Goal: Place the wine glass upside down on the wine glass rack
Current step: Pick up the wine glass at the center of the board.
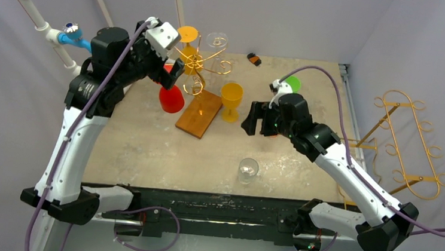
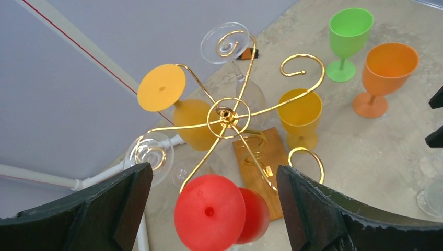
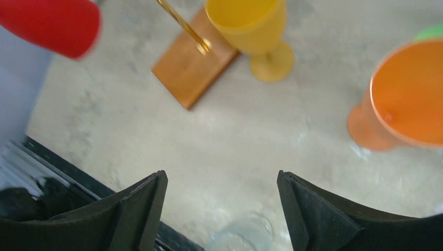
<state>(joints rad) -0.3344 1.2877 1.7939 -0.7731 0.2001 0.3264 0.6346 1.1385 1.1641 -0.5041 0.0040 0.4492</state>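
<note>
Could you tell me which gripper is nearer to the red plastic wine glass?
Left. The left gripper sits directly over the red plastic wine glass, jaws open; the right gripper is far off to its right, beyond the yellow plastic goblet.

**Red wine glass (image 2: 209, 212) hangs on the wine glass rack (image 2: 228, 116)**

I see it upside down, round foot uppermost, bowl below, on one curled gold wire arm. The rack stands upright on its wooden base on the desk (image 2: 376, 157).
</note>
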